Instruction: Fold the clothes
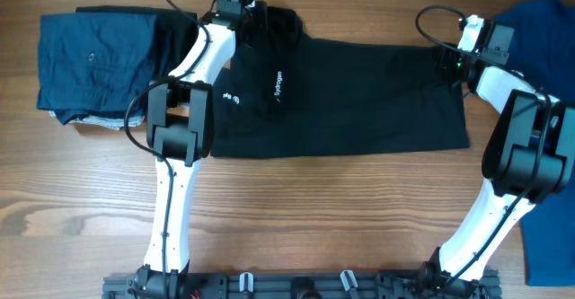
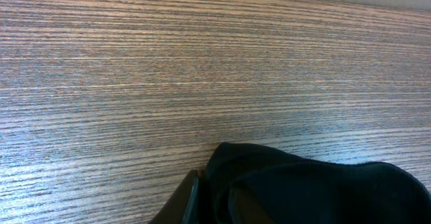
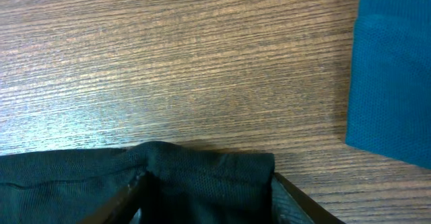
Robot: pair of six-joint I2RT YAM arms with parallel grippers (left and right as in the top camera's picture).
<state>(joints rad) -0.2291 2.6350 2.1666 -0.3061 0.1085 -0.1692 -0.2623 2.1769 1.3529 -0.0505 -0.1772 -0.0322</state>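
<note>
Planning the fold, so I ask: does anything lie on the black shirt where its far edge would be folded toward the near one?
Nothing visible does. Only the two arms reach above the black shirt; the navy garment and blue garment lie beside its ends.

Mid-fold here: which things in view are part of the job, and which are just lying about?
Job: black shirt; left gripper; right gripper; navy garment; blue garment.
Lying about: pale layer under the navy garment, too small to identify; table.
</note>
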